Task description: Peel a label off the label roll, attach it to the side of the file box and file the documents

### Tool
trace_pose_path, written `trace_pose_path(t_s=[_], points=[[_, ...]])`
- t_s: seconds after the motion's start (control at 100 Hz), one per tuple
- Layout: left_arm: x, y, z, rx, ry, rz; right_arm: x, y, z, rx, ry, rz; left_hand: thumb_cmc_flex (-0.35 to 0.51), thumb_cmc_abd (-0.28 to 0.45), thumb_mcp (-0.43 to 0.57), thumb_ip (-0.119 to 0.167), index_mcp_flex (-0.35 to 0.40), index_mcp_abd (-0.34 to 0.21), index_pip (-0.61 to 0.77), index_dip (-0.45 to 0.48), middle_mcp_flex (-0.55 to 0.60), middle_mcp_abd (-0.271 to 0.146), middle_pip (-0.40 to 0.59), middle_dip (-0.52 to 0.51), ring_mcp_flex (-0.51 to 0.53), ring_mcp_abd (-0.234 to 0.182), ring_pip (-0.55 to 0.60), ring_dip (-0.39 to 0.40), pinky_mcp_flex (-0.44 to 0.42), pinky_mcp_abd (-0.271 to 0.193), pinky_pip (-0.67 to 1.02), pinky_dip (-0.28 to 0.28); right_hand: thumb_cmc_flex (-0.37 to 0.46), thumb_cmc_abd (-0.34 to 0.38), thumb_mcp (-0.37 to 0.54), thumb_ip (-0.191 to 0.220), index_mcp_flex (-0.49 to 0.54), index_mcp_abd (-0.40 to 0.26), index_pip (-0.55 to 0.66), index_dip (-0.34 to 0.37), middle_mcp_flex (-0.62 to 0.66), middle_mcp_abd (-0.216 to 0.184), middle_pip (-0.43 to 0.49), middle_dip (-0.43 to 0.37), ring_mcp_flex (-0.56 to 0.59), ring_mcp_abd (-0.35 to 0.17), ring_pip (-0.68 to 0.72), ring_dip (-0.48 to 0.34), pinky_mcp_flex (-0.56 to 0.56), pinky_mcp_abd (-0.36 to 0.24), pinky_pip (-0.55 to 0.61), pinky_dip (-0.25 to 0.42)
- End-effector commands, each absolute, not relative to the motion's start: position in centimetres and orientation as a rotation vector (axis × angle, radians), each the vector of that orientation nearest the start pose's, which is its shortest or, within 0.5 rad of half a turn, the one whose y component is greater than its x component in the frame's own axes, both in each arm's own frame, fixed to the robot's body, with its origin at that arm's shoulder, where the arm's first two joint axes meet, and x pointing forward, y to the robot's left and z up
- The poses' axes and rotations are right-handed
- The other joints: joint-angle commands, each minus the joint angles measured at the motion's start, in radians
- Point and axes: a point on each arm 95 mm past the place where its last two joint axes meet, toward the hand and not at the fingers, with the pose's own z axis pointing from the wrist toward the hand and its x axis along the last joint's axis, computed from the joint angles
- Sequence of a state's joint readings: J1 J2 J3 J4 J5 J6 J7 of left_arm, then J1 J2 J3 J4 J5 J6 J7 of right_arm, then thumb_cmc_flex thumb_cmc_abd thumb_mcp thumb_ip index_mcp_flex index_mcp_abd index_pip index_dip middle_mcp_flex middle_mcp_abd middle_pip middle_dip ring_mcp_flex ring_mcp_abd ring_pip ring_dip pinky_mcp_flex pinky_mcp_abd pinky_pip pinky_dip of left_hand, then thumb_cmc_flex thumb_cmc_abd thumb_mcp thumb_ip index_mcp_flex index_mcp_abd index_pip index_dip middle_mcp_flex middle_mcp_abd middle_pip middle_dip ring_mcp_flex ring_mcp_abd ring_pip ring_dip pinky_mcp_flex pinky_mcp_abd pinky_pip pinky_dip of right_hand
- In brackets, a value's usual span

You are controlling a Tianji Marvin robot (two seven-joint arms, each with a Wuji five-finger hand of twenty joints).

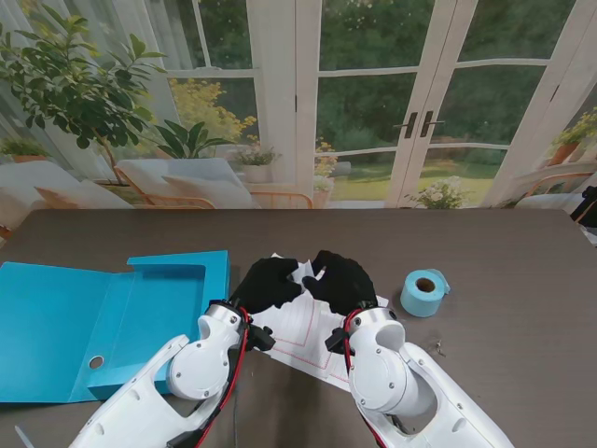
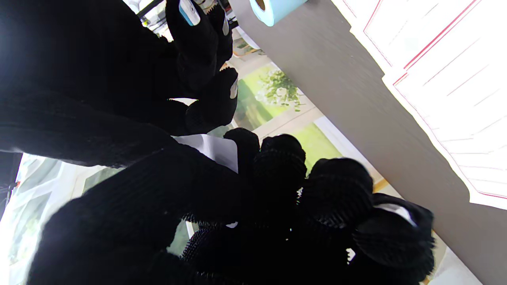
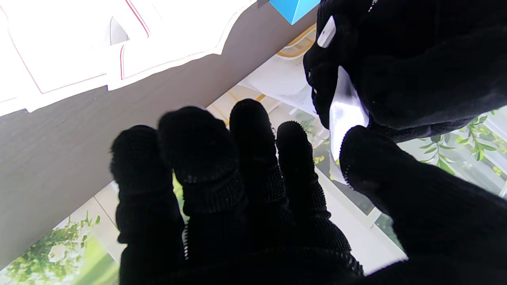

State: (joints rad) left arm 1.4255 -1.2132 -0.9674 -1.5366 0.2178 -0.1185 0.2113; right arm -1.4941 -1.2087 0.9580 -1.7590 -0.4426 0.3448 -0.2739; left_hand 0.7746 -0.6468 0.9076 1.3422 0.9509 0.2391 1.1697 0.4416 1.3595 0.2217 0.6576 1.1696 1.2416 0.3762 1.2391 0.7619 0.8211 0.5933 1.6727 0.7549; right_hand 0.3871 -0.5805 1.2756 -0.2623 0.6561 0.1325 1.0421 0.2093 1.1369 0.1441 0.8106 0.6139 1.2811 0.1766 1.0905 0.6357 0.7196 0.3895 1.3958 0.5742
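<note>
My two black-gloved hands meet above the white documents (image 1: 303,341) in the middle of the table. A short white label strip (image 1: 306,271) runs between them. My left hand (image 1: 269,284) pinches one end of the strip (image 2: 214,148) between thumb and fingers. My right hand (image 1: 342,280) has its thumb pressed on the other end of the strip (image 3: 344,114), with the other fingers (image 3: 245,158) loosely curled beside it. The light blue label roll (image 1: 424,292) stands to the right of my right hand. The blue file box (image 1: 103,322) lies open on the left.
The documents (image 2: 455,79) spread under both wrists toward me. A corner of the file box (image 3: 295,8) shows just past my left hand. Two small dark bits (image 1: 437,348) lie on the table nearer to me than the roll. Glass doors stand beyond the far table edge.
</note>
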Motion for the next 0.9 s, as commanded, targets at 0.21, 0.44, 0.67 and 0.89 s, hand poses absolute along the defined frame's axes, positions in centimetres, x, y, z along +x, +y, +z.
trace_pose_path(t_s=[0.21,0.44,0.67,0.89], points=[[40.4,-10.53,-30.92,-1.778,1.016,-2.245,38.54,11.61,-28.16,-2.326,-1.27,-2.367,-0.021,-0.008,0.003,0.033,-0.022,0.045,0.023,0.015,0.02,-0.021,-0.011,0.016,0.018,0.037,-0.002,0.017,-0.007,0.029,0.029,0.023,-0.076,0.025,0.039,0.113,-0.052,0.059,-0.076,0.146,-0.096,0.017,0.043,0.011,0.023,0.014,-0.032,-0.022,0.042,0.009,0.042,0.01],[40.29,-10.43,-31.07,-1.786,1.023,-2.244,38.61,11.97,-28.3,-2.332,-1.185,-2.364,-0.022,-0.008,0.004,0.033,-0.021,0.044,0.024,0.016,0.02,-0.022,-0.013,0.017,0.018,0.037,-0.003,0.02,-0.009,0.029,0.027,0.025,-0.037,-0.03,0.053,0.032,-0.012,-0.019,-0.001,0.013,-0.075,0.009,0.038,0.002,0.024,0.0,-0.007,-0.013,0.058,-0.002,0.048,0.003],[40.11,-10.4,-31.25,-1.795,1.031,-2.236,38.62,12.08,-28.21,-2.353,-1.092,-2.345,-0.022,-0.008,0.004,0.032,-0.021,0.044,0.023,0.016,0.02,-0.022,-0.013,0.018,0.018,0.037,-0.004,0.022,-0.009,0.029,0.026,0.026,-0.005,-0.034,0.043,-0.021,0.005,-0.023,0.035,-0.002,-0.05,0.011,0.049,0.003,0.024,0.007,0.027,0.0,0.064,0.004,0.061,0.013],[40.17,-10.39,-31.27,-1.794,1.033,-2.239,38.75,12.16,-28.3,-2.318,-1.099,-2.371,-0.023,-0.006,0.004,0.032,-0.022,0.045,0.022,0.017,0.019,-0.021,-0.014,0.018,0.018,0.037,-0.005,0.024,-0.009,0.029,0.025,0.028,0.116,-0.15,0.065,-0.086,0.194,-0.036,0.216,-0.072,0.152,-0.013,0.029,0.013,0.027,-0.033,0.176,0.065,0.17,0.006,0.089,-0.004]])
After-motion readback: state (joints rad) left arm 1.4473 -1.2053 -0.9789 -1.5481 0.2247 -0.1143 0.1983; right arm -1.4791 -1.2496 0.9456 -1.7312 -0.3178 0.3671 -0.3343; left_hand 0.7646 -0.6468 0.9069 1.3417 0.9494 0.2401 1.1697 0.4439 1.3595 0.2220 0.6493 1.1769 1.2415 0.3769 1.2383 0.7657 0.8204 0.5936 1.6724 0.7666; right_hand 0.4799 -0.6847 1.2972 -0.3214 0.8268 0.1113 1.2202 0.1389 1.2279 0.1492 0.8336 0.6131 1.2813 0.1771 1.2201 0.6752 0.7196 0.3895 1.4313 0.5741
